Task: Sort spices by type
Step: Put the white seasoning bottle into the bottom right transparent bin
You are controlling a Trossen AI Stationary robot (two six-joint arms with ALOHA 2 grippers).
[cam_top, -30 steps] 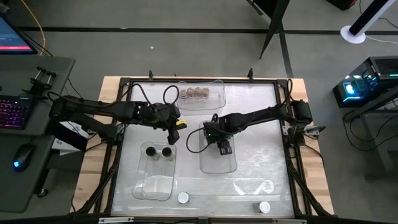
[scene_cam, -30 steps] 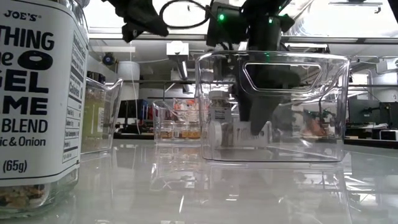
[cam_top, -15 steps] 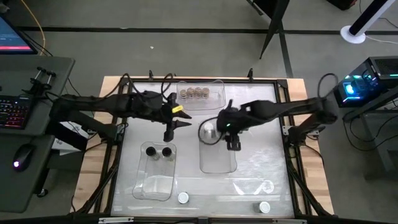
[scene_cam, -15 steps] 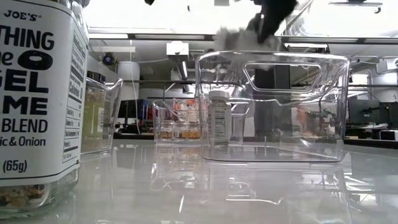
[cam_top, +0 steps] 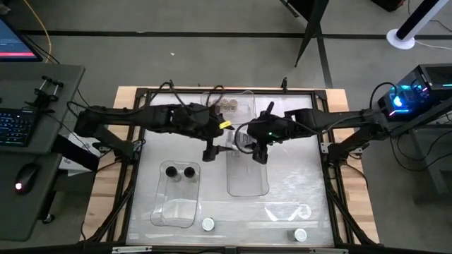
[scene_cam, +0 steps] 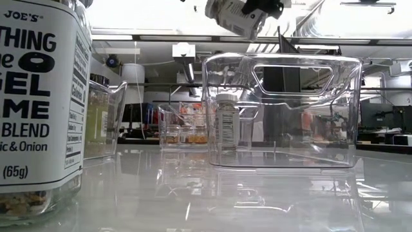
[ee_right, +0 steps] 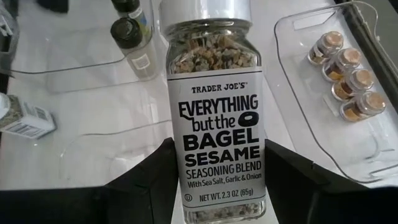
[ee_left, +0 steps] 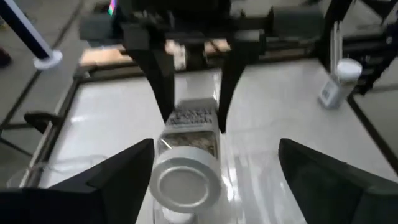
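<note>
Right wrist view puts a white-lidded jar of Everything but the Bagel sesame seasoning blend (ee_right: 214, 99) upright between the right gripper's (ee_right: 214, 186) dark fingers, which press against its lower sides and hold it. Beyond it in that view, four tan-lidded jars (ee_right: 348, 78) sit in a row inside a clear bin (ee_right: 298, 37), two black-lidded jars (ee_right: 130, 31) stand in another clear bin (ee_right: 62, 68), and a white-lidded jar (ee_right: 22, 118) stands upright on the bench (ee_right: 112, 143). From the high view, both grippers meet over the middle of the bench, above the far end of the central clear bin (cam_top: 247, 185), with the left gripper (cam_top: 210, 147) just beside the right one. Left wrist view shows the left gripper's fingers (ee_left: 118, 168) spread wide on either side of the jar's round white lid, not touching it. In the low view, the held jar hangs tilted above the central bin, and a second white-lidded jar (scene_cam: 226, 125) stands upright inside that bin. Two more white-lidded jars (cam_top: 207, 224) stand on the near edge of the bench, one of them close against the low camera.
</note>
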